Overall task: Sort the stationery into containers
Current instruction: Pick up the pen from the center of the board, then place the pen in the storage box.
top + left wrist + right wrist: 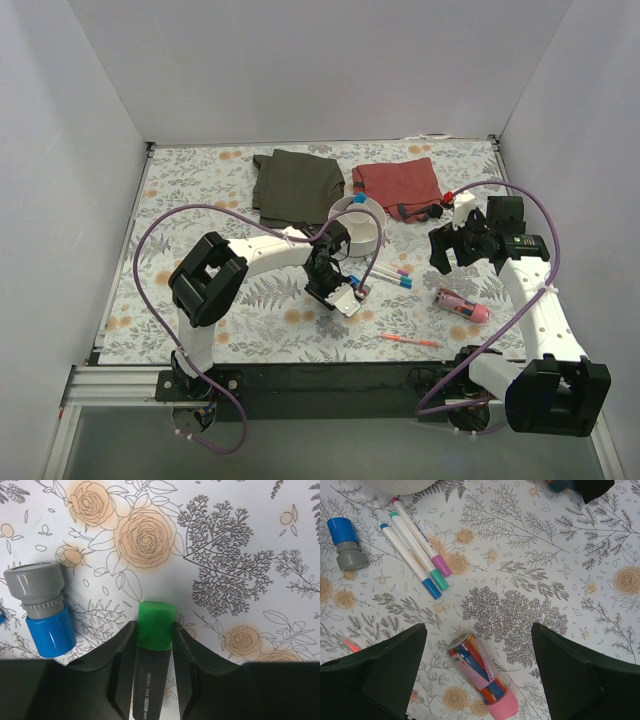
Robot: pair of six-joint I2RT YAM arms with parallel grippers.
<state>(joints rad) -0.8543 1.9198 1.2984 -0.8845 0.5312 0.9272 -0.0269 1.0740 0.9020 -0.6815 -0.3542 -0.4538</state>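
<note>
My left gripper [337, 290] [155, 640] is shut on a black marker with a green cap [156, 626], low over the floral mat; I cannot tell whether the marker touches it. A marker with blue and grey ends [42, 610] [344, 542] lies just to its right. Three thin white pens [390, 277] [415, 550] lie side by side in front of the white bowl [358, 222]. My right gripper [445, 250] [478, 627] is open and empty above the fat pink tube [461, 305] [480, 675]. A thin pink-orange pen [410, 341] [350, 644] lies near the front edge.
A folded olive cloth [298, 185] and a folded red cloth [397, 183] lie at the back, behind the bowl. White walls close in the table on three sides. A small red and black object [440, 208] lies by the red cloth.
</note>
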